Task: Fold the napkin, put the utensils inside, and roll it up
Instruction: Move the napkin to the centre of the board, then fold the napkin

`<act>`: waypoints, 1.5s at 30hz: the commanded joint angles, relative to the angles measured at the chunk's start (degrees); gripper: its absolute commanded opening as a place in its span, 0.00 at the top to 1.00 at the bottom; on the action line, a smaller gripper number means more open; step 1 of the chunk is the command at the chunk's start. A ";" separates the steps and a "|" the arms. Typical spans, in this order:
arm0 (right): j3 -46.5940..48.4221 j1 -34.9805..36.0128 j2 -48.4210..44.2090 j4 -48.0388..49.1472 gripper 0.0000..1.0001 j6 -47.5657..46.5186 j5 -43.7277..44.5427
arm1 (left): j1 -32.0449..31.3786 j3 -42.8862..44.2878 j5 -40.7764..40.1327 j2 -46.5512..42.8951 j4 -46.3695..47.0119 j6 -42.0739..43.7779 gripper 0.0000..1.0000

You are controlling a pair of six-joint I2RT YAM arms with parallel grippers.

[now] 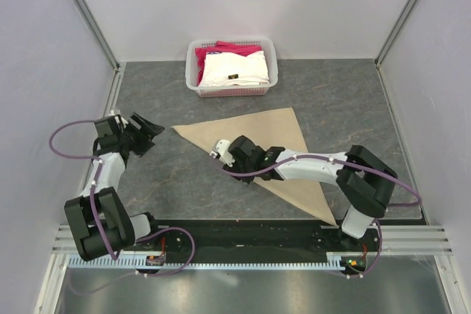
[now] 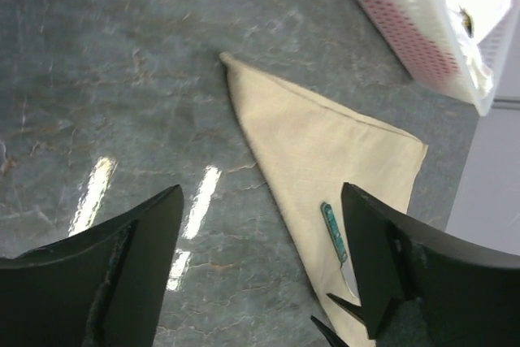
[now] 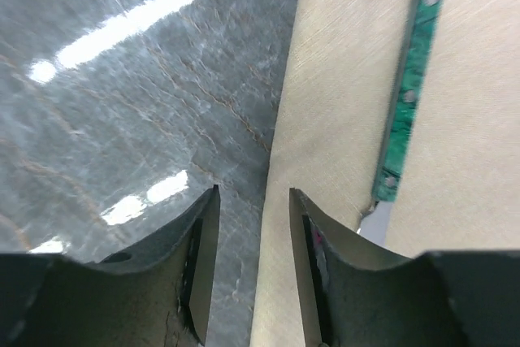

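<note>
1. Right hand (image 3: 253,197) hovers over the napkin (image 1: 272,129) edge, jaws partly apart, empty; left hand (image 2: 260,201) gapes wide above the desk (image 1: 184,204).
2. Napkin lies folded in a triangle, with the knife (image 3: 409,91) on it near that edge.
3. Cloth looks soft and limp: pinch a corner. Knife looks stiff, slim, probably slippery: grip its handle.

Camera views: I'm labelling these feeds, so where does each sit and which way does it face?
Top external: above and behind the arm bases, looking down on the table, basket and napkin; both arms show.
Left wrist: on the left arm, facing napkin and basket; its spread fingers show.
Right wrist: close above the napkin's edge, looking down; its fingers show.
Shared: both wrist views show the knife on the napkin.
</note>
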 commanded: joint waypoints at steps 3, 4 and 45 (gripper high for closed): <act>-0.64 0.32 -12.16 2.35 0.50 5.11 -0.21 | 0.16 -6.13 -3.14 6.21 14.25 -9.40 0.29; -0.90 0.32 -13.23 2.44 0.50 6.07 0.06 | -0.10 -6.04 -3.05 8.14 14.96 -9.67 0.31; -2.05 -11.37 -18.95 1.47 0.45 8.28 -5.21 | -10.04 2.75 -9.73 33.56 24.19 -9.93 0.60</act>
